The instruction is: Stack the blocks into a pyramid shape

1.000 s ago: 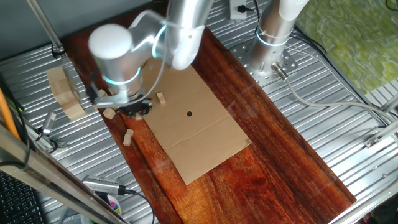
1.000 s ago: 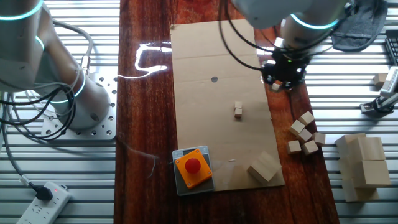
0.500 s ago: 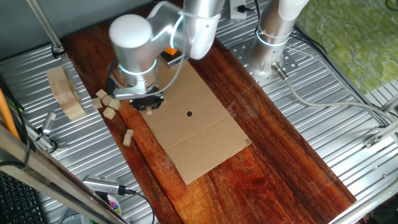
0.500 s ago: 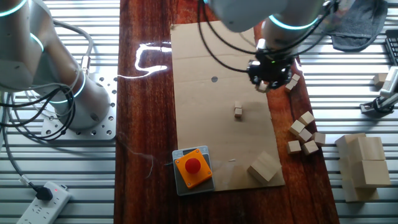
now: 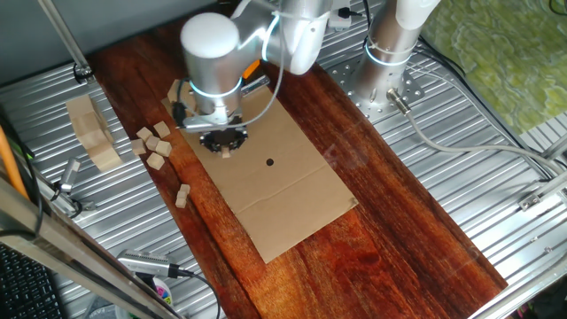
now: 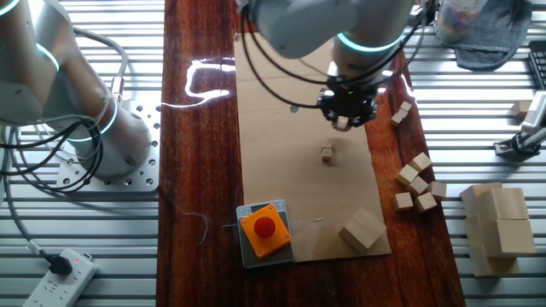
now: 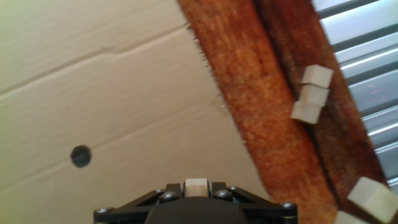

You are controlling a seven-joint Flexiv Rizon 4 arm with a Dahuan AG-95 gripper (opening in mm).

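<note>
My gripper (image 7: 196,184) is shut on one small pale wooden block (image 7: 196,188), which shows between the black jaws at the bottom of the hand view. In the other fixed view the gripper (image 6: 345,113) hangs over the cardboard sheet (image 6: 281,162), a little beyond two small blocks (image 6: 328,153) lying on it. Loose blocks (image 6: 416,179) are clustered on the wood to the right of the sheet, and a row of three more blocks (image 6: 399,113) lies apart. One fixed view shows the same pile of blocks (image 5: 155,146) left of the gripper (image 5: 223,143).
A red button box (image 6: 263,228) and a larger wooden block (image 6: 362,228) sit at the near end of the cardboard. A big pale slab (image 6: 499,223) lies on the metal slats. A second arm's base (image 5: 387,66) stands at the back.
The gripper has moved from beside the block pile onto the cardboard, carrying the block toward the two small blocks lying there.
</note>
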